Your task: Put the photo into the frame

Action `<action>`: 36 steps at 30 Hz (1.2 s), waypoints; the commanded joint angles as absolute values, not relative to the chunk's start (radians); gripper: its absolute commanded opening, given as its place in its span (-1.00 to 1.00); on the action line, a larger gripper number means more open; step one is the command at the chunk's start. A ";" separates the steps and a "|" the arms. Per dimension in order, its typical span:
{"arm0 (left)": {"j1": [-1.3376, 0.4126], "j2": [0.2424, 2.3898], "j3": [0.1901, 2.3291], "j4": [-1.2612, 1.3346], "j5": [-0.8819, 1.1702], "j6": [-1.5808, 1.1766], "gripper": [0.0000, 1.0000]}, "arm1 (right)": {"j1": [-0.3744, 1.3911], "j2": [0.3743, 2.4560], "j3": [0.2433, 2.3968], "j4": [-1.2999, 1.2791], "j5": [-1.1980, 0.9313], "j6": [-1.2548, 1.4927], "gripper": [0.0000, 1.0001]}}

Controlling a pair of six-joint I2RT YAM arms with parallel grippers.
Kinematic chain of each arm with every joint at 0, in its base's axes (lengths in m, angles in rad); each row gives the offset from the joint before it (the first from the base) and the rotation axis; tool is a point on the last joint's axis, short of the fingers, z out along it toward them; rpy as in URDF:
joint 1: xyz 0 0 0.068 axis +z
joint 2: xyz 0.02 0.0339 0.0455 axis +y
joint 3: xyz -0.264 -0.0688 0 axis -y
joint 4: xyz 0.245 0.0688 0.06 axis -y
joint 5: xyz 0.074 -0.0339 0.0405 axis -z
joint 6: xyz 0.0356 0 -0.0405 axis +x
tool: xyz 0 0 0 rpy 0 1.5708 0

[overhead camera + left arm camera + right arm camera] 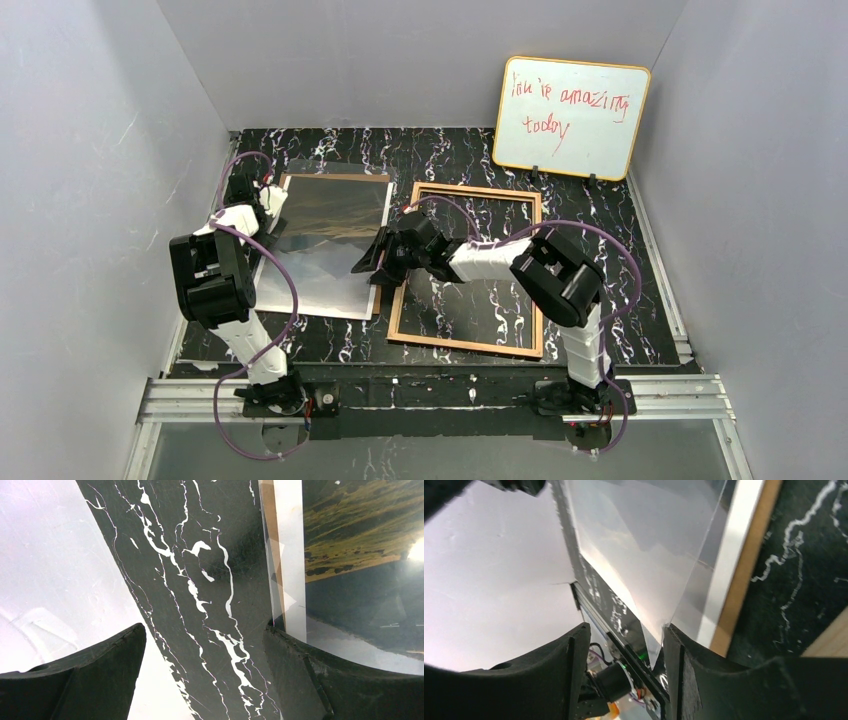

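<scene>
Photo [325,245] lies flat on the surface, just left of the frame [478,190]. Left tool [268,200] is wide at its left edge. Right tool [375,262] is half-spread at its right edge, clamping nothing. The print looks thin, floppy and slick, so you should pinch an edge margin gently.

On the table [625,270], the photo [330,235] lies flat at left centre. The frame [465,344] lies flat just to its right. A whiteboard [570,115] stands behind the frame, at the back wall. The left gripper [266,200] is at the photo's far left corner. The right gripper [368,266] is at the photo's right edge, between photo and frame.
</scene>
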State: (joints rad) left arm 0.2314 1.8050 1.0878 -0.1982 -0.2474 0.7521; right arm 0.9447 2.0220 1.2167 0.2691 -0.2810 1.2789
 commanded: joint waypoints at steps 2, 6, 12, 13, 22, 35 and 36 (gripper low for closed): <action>0.224 1.914 0.996 -0.385 -0.119 0.732 0.72 | 0.955 1.937 1.147 0.638 -0.207 1.331 0.23; 0.222 1.916 0.994 -0.385 -0.117 0.736 0.71 | 0.960 1.941 1.135 0.684 -0.222 1.331 0.30; 0.223 1.908 0.993 -0.394 -0.109 0.742 0.70 | 0.971 1.984 1.176 0.678 -0.220 1.304 0.42; 0.223 1.909 0.994 -0.397 -0.109 0.744 0.70 | 0.971 1.993 1.182 0.683 -0.219 1.304 0.41; 0.223 1.912 1.000 -0.415 -0.103 0.754 0.67 | 0.971 2.027 1.216 0.674 -0.137 1.278 0.16; 0.227 1.885 1.092 -0.505 -0.099 0.751 0.96 | 0.965 1.963 1.282 0.404 -0.130 1.175 -0.97; 0.230 1.877 1.125 -0.534 -0.088 0.747 0.96 | 0.959 1.934 1.269 0.369 -0.125 1.161 -0.97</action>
State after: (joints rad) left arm 0.2298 1.8103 1.1225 -0.2443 -0.2363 0.7918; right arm 0.9661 2.0422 1.2613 0.4808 -0.1570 1.2407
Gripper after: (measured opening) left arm 0.965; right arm 0.038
